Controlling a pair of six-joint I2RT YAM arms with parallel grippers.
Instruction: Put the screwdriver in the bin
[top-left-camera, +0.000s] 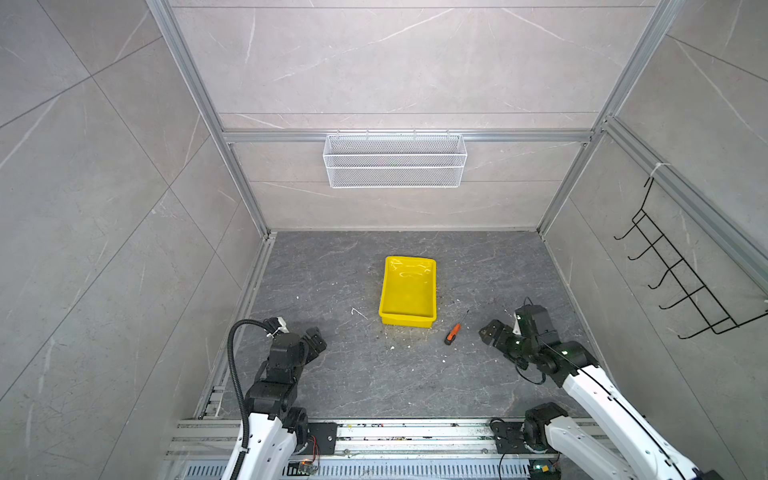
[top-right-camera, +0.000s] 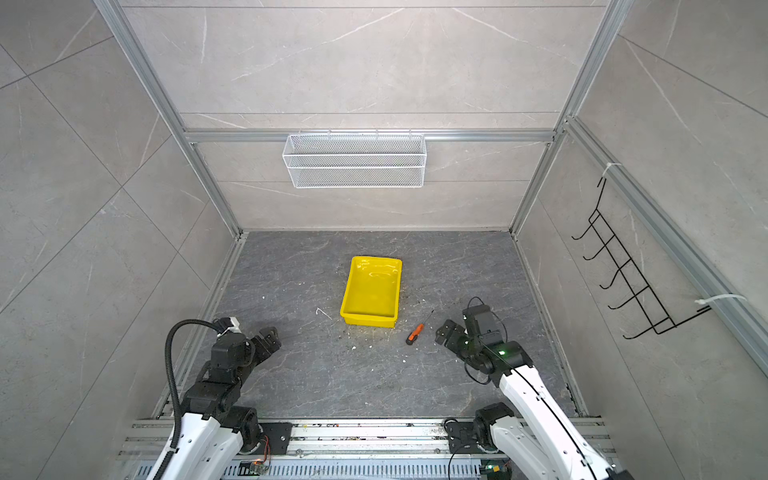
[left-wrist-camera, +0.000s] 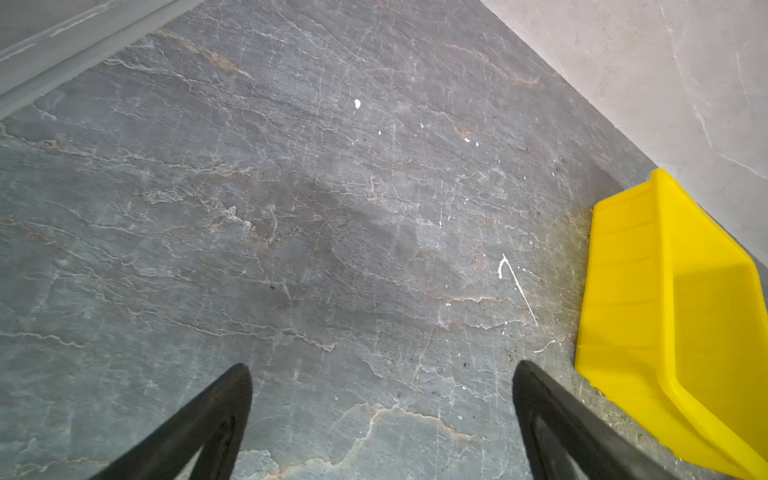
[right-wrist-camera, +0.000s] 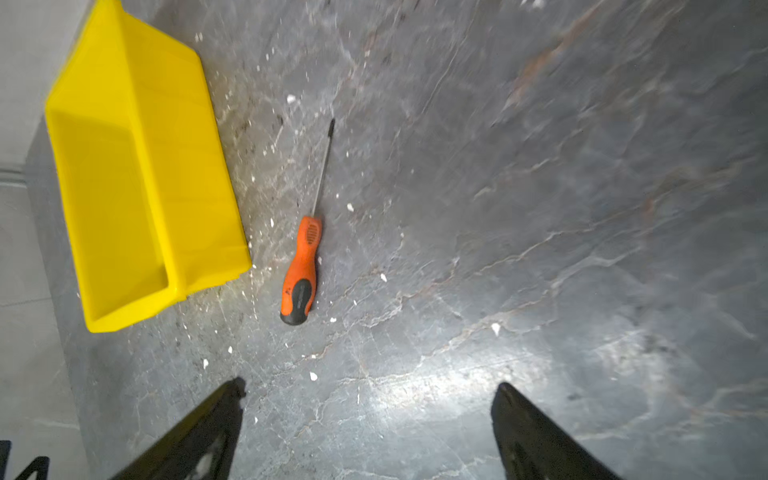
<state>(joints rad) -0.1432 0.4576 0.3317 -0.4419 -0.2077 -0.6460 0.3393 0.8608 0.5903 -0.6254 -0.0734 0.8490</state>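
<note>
Finds the screwdriver (right-wrist-camera: 302, 266) flat on the table (right-wrist-camera: 498, 208), just beside the bin (right-wrist-camera: 178, 145) but outside it, with the shaft pointing away from the right gripper (right-wrist-camera: 370, 388). Holds nothing there, with jaws spread wide, short of the handle. Likewise spread and empty at the left gripper (left-wrist-camera: 382, 365). Looks light and stiff; probably rolls easily, though hard to judge through the blur. Best to pinch across the thick orange handle, not the thin, slick shaft.

Floored in dark grey veined stone (top-left-camera: 332, 382), flecked with white chips (right-wrist-camera: 495, 328). Walled on three sides with pale grey marbled panels (top-left-camera: 395, 62) in aluminium framing (top-left-camera: 274, 136). Hung with a white wire mesh basket (top-left-camera: 395, 166) at the back and a black hook rack (top-left-camera: 682, 261) at the right.
</note>
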